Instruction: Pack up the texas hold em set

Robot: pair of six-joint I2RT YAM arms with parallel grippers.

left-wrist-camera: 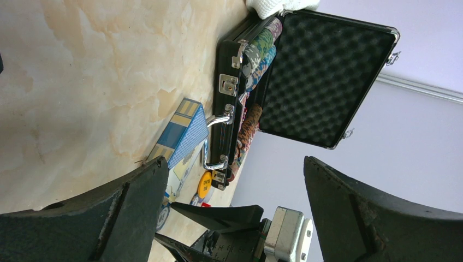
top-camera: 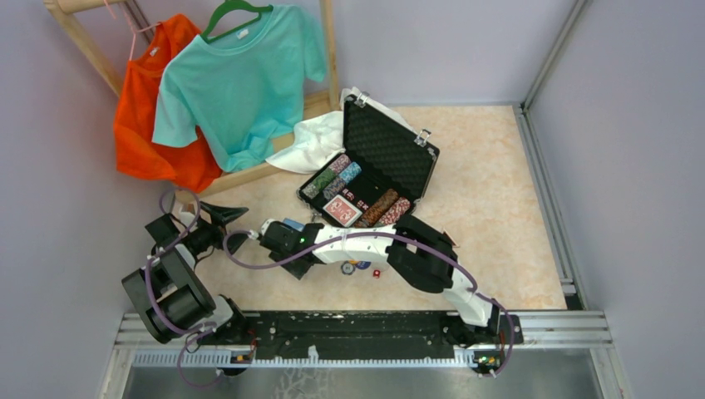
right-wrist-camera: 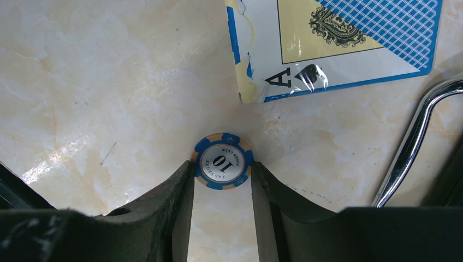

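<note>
The black case [top-camera: 387, 145] lies open on the table with rows of poker chips [top-camera: 332, 179] and a red card deck [top-camera: 342, 211] inside. In the right wrist view a blue "10" chip [right-wrist-camera: 223, 161] lies flat on the table, and my right gripper [right-wrist-camera: 223, 170] is shut on it, a fingertip against each edge. The blue card deck [right-wrist-camera: 338, 43] lies just beyond it, beside the case handle [right-wrist-camera: 415, 136]. Loose round buttons [top-camera: 347, 268] and a red die [top-camera: 376, 273] sit under the right arm. My left gripper [top-camera: 229, 224] stands open and holds nothing, left of the right gripper.
A white cloth [top-camera: 320, 137] lies behind the case. Teal [top-camera: 241, 75] and orange [top-camera: 145, 116] T-shirts hang on a wooden rack [top-camera: 328, 50] at the back left. A yellow button [left-wrist-camera: 205, 184] lies by the case's front wall. Metal rails edge the table.
</note>
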